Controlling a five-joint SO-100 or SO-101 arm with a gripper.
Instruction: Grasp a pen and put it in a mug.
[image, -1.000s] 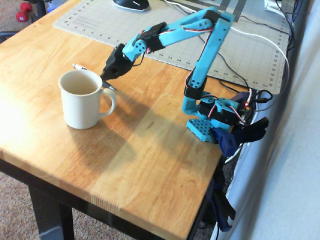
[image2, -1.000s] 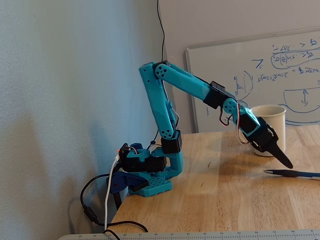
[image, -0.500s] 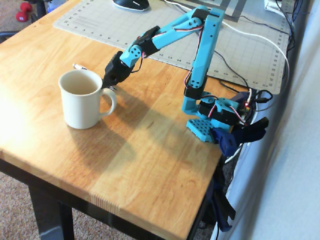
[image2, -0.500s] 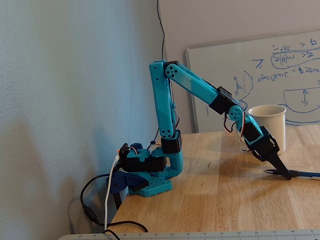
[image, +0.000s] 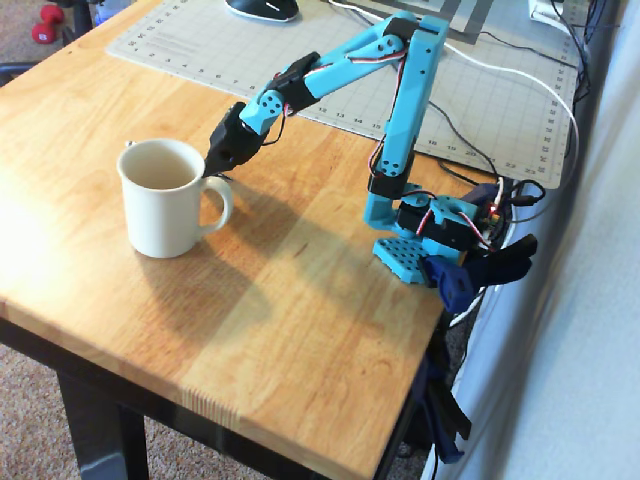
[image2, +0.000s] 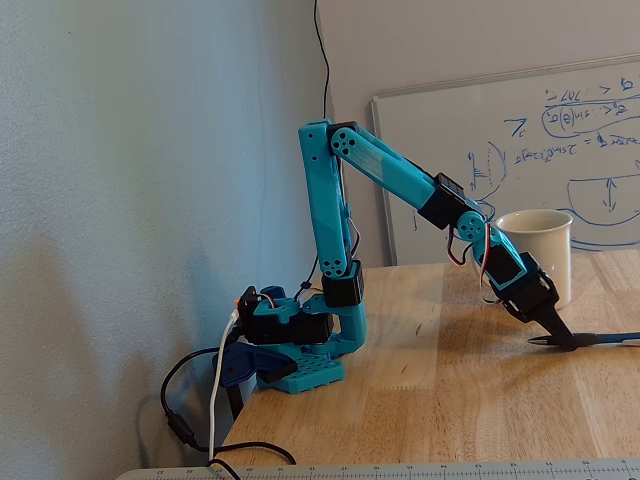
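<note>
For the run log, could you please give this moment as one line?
stage: grasping | tool: down at pen on table, closure unclear | pen: lying flat behind mug | mug: upright, empty

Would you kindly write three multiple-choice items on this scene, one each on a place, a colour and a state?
1. Where is the pen?
A. inside the mug
B. on the table
C. on the floor

2. What colour is the mug?
A. cream-white
B. red
C. black

3. How is the mug standing?
A. tipped on its side
B. upside down
C. upright

Key: 1 B, since the fixed view shows the pen lying on the table at the gripper tips. 2 A, as both views show it pale cream. 3 C, because its open mouth faces up in the overhead view.
</note>
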